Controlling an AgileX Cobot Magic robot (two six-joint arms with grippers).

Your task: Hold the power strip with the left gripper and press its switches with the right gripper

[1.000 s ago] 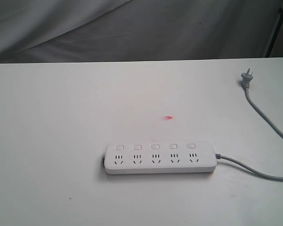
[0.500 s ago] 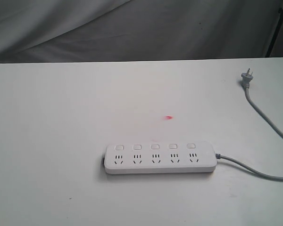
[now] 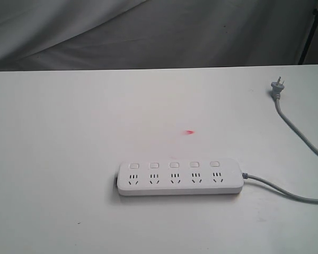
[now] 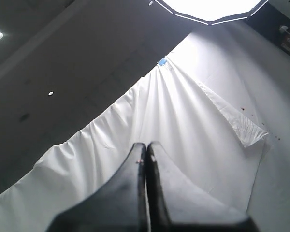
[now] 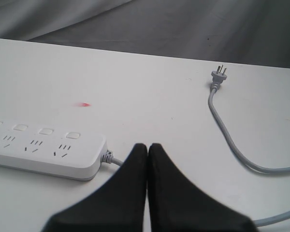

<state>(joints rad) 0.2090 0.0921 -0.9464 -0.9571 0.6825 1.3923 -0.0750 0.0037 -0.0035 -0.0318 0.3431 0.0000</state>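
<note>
While right pincer [image 5: 147,146] closed, power strip [image 3: 180,186] flat

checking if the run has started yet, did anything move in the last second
Nothing visibly changed. The power strip lies in the same spot on the table, with its cord and plug where they were.
</note>
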